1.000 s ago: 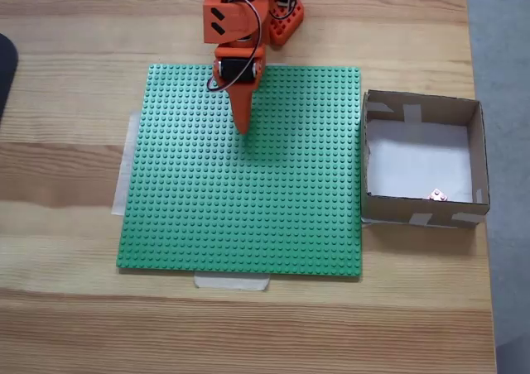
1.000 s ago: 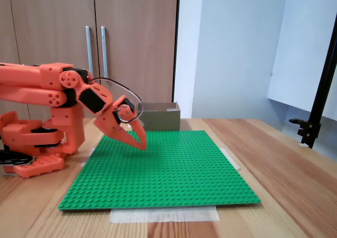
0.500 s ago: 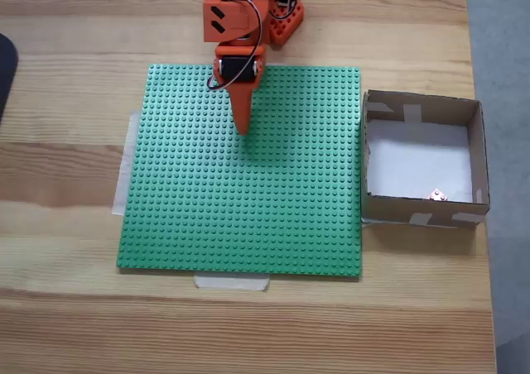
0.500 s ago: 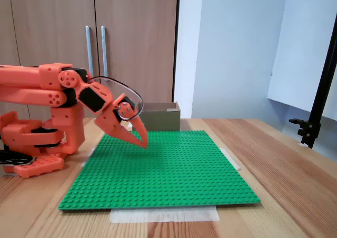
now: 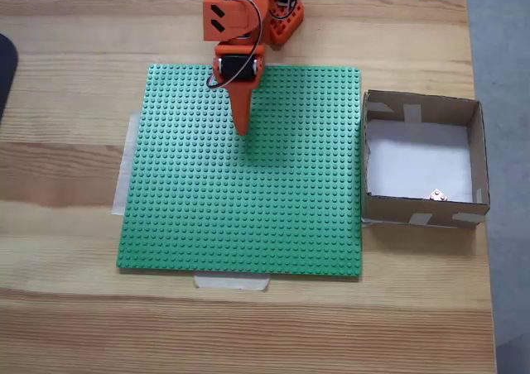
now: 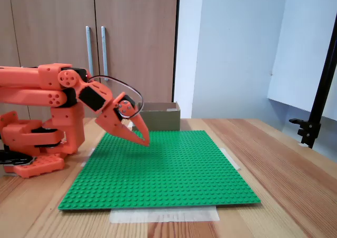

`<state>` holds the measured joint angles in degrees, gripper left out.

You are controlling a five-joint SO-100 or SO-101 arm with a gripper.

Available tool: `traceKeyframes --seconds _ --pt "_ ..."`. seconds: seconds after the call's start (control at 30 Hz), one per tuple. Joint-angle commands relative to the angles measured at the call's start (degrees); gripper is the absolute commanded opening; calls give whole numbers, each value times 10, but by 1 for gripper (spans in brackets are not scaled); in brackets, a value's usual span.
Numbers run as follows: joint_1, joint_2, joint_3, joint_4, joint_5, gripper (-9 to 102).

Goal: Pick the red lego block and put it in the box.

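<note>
My gripper (image 5: 242,128) hangs over the far part of the green plate (image 5: 248,200), fingers pressed together into one tapered orange point with nothing between them. The side-on fixed view shows what the top-down one cannot: my fingertips (image 6: 146,141) slant downward and sit clear above the plate's studs, not touching them, with my arm (image 6: 31,85) stretched level from its base (image 6: 31,164).

The top-down fixed view shows the inside of the box (image 5: 479,155), which lies well to the right of my fingers in that view, just beside the plate's right edge. Low on its white floor, against the near wall, sits a small pale-pink speck (image 5: 437,195); it is too small for me to tell whether this is the red brick. In the side-on view the box (image 6: 160,116) is a plain brown wall beyond my fingers, its inside hidden.

The plate is square, flat and covered in even rows of studs. Pale tape strips (image 5: 232,282) hold its edges to the wooden table (image 5: 74,101), whose grain runs in long bands. The box is square cardboard with low walls and pale tape patches on the rim.

Below and to both sides of my fingers the plate is bare. Wood borders the plate all round.
</note>
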<state>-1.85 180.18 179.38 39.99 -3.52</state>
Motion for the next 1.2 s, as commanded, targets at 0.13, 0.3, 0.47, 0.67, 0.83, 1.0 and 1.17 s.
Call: traceKeyframes --seconds 0.13,0.3,0.47,0.67,0.83,1.0,1.17 --pt "0 16 14 -4 -7 -1" --pt "0 26 18 0 -6 -1" --pt "1 38 25 0 -1 -1" --pt "1 45 28 4 3 -1" --pt "1 45 33 4 -2 -1" --pt "1 45 39 4 -32 -1" --pt "2 45 39 4 -28 -1"
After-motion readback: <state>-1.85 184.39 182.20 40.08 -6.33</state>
